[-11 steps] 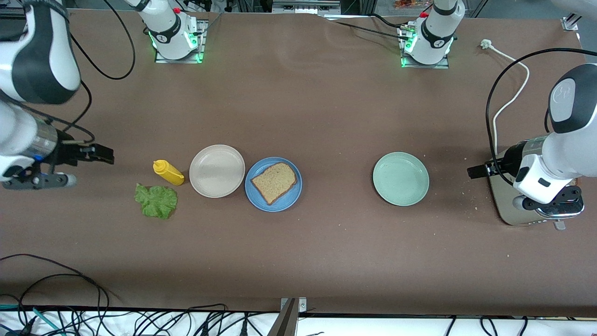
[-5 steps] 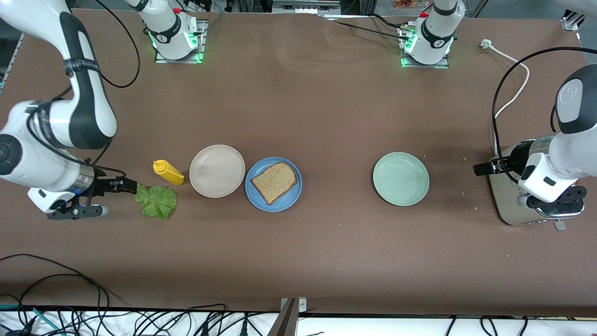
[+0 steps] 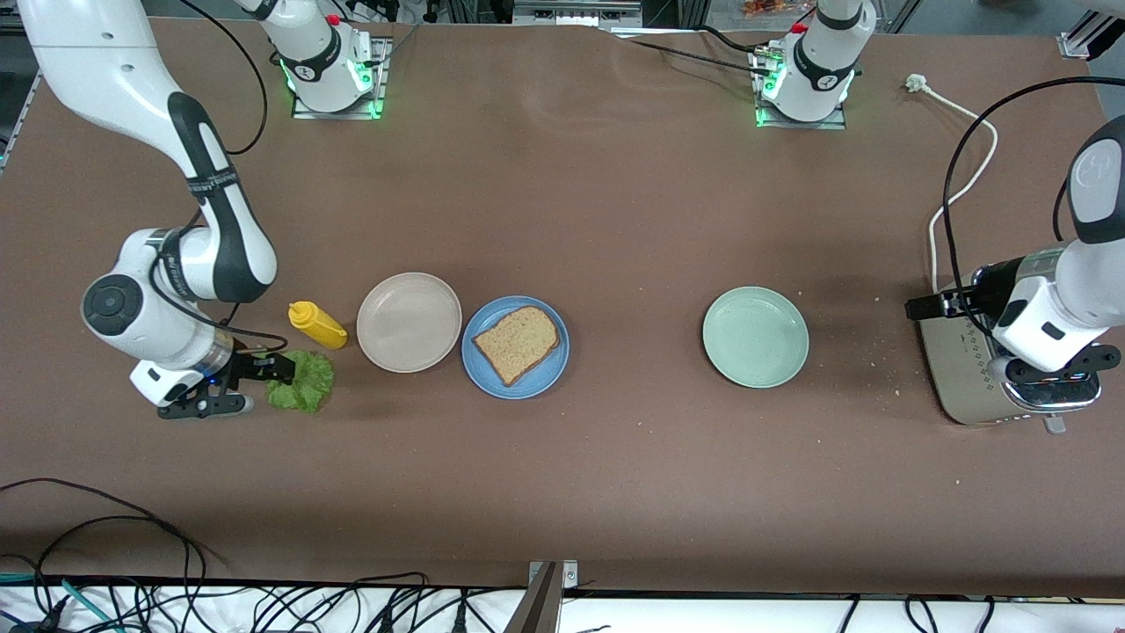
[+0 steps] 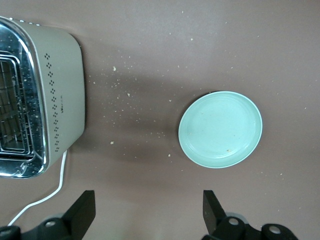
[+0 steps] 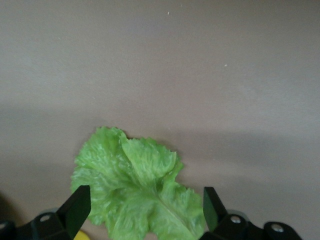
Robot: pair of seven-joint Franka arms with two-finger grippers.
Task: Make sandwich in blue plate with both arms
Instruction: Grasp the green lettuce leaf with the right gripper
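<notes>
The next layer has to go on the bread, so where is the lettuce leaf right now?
The lettuce leaf lies on the table toward the right arm's end, beside the mustard bottle and slightly nearer the front camera, with the open right gripper over its edge.

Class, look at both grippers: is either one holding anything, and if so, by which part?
Nothing is held. The right gripper has open jaws astride the lettuce leaf; the left gripper is open above the table near the toaster.

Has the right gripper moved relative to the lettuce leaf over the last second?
Yes. The right gripper has come down toward the lettuce leaf and now sits over it, fingers open.
</notes>
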